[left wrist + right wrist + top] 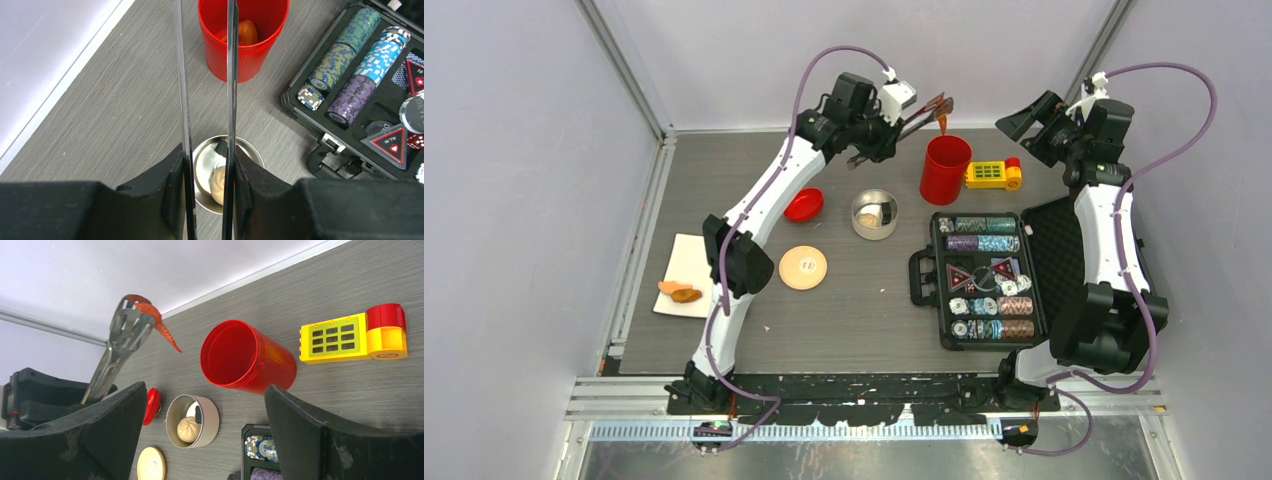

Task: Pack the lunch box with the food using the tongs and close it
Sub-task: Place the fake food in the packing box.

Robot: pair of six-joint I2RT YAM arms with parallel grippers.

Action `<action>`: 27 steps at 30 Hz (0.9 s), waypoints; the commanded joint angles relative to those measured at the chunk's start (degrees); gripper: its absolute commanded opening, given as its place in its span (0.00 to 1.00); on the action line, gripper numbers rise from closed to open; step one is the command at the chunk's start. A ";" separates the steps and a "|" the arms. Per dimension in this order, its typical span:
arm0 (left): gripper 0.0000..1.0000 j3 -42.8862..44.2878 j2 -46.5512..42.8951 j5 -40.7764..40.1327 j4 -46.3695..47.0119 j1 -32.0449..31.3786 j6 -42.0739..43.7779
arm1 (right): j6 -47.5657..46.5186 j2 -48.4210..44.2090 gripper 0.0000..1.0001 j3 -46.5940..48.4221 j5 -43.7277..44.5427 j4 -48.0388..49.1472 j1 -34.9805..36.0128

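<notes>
My left gripper [886, 128] [207, 156] is shut on the silver tongs [927, 108] [231, 75] [122, 335], which it holds raised at the back of the table. Their slotted tips pinch an orange-red piece of food [942, 122] [159, 322] just above the red cup [946, 168] [247, 357]. The steel lunch box [860, 222] [252, 152] [212, 420] stands open at mid-table and holds a pale dumpling [871, 215] [189, 429] and a dark bit. Its tan lid [803, 267] [150, 465] lies flat to its front left. More orange food [680, 291] rests on a white sheet [686, 262]. My right gripper [1024, 118] [205, 387] hangs open, holding nothing.
An open black case of poker chips [984, 278] [350, 85] fills the right side. A yellow and red toy block [994, 174] [352, 335] lies behind it. A small red cap [804, 205] sits left of the lunch box. Grey walls close in the back and the sides.
</notes>
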 commanded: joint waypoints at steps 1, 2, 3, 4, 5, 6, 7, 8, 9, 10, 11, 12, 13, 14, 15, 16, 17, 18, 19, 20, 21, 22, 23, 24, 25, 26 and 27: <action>0.24 0.86 1.49 -0.45 4.81 -1.33 2.79 | 0.87 -0.26 0.91 1.86 0.18 2.80 -0.36; 0.24 0.86 2.02 -0.85 5.02 -1.65 3.93 | 1.08 -0.30 0.92 1.53 -0.10 3.12 -0.41; 0.24 1.01 2.57 -1.15 5.33 -1.85 4.52 | 1.23 -0.43 0.91 1.31 -0.25 3.22 -0.39; 0.24 1.29 3.25 -1.42 5.54 -2.11 4.91 | 1.40 -0.43 0.91 1.07 -0.36 3.21 -0.38; 0.24 1.69 3.70 -1.79 5.57 -2.37 5.14 | 1.41 -0.52 0.91 0.94 -0.41 3.22 -0.40; 0.24 2.00 4.33 -1.85 5.53 -2.64 5.12 | 1.33 -0.60 0.91 0.79 -0.45 3.25 -0.45; 0.25 2.08 4.59 -1.86 5.59 -2.87 5.12 | 1.30 -0.68 0.91 0.66 -0.48 3.22 -0.44; 0.26 1.83 4.72 -1.86 5.54 -3.09 5.30 | 1.24 -0.83 0.91 0.63 -0.46 3.26 -0.46; 0.27 1.38 4.83 -1.86 5.53 -3.32 5.69 | 1.20 -0.81 0.91 0.56 -0.46 3.19 -0.51; 0.27 0.83 4.81 -1.86 5.50 -3.46 5.91 | 1.20 -0.95 0.91 0.45 -0.46 3.21 -0.53; 0.28 0.38 4.80 -1.86 5.50 -3.66 6.10 | 1.20 -1.01 0.91 0.38 -0.52 3.19 -0.58; 0.28 0.00 4.85 -1.93 5.51 -3.75 6.32 | 1.26 -1.10 0.91 0.24 -0.61 3.21 -0.55; 0.29 -0.28 4.78 -2.07 5.55 -3.78 6.49 | 1.28 -1.14 0.91 0.20 -0.71 3.19 -0.53; 0.30 -0.43 4.82 -2.30 5.47 -3.82 6.65 | 1.29 -1.22 0.91 0.10 -0.72 3.19 -0.53; 0.31 -0.58 4.77 -2.42 5.43 -3.78 6.69 | 1.29 -1.31 0.92 -0.12 -0.72 3.21 -0.61; 0.31 -0.81 4.67 -2.52 5.41 -3.78 6.67 | 1.35 -1.39 0.91 -0.14 -0.72 3.24 -0.54; 0.32 -1.11 4.51 -2.56 5.44 -3.78 6.63 | 1.37 -1.41 0.91 -0.26 -0.74 3.21 -0.60; 0.34 -1.39 4.33 -2.49 5.40 -3.78 6.66 | 1.45 -1.41 0.92 -0.34 -0.72 3.19 -0.60; 0.35 -1.75 4.17 -2.33 5.42 -3.82 6.58 | 1.58 -1.47 0.92 -0.48 -0.68 3.20 -0.60; 0.37 -2.03 3.93 -2.05 5.44 -3.78 6.44 | 1.75 -1.50 0.92 -0.55 -0.68 3.37 -0.58; 0.38 -2.30 3.76 -1.90 5.44 -3.78 6.26 | 1.87 -1.50 0.92 -0.58 -0.64 3.43 -0.57; 0.39 -2.51 3.61 -1.89 5.38 -3.78 6.06 | 1.97 -1.50 0.92 -0.53 -0.71 3.51 -0.61; 0.41 -2.66 3.42 -1.91 5.38 -3.78 5.76 | 2.06 -1.50 0.92 -0.62 -0.76 3.60 -0.58; 0.44 -2.85 3.26 -2.01 5.40 -3.78 5.55 | 2.12 -1.50 0.92 -0.66 -0.85 3.58 -0.58; 0.46 -2.91 3.13 -2.29 5.52 -3.79 5.34 | 2.20 -1.50 0.92 -0.61 -0.89 3.61 -0.56; 0.48 -2.99 2.89 -2.49 5.47 -3.78 5.21 | 2.25 -1.50 0.92 -0.71 -0.97 3.63 -0.54; 0.49 -3.00 2.71 -2.79 5.53 -3.79 5.08 | 2.32 -1.57 0.92 -0.70 -0.98 3.76 -0.53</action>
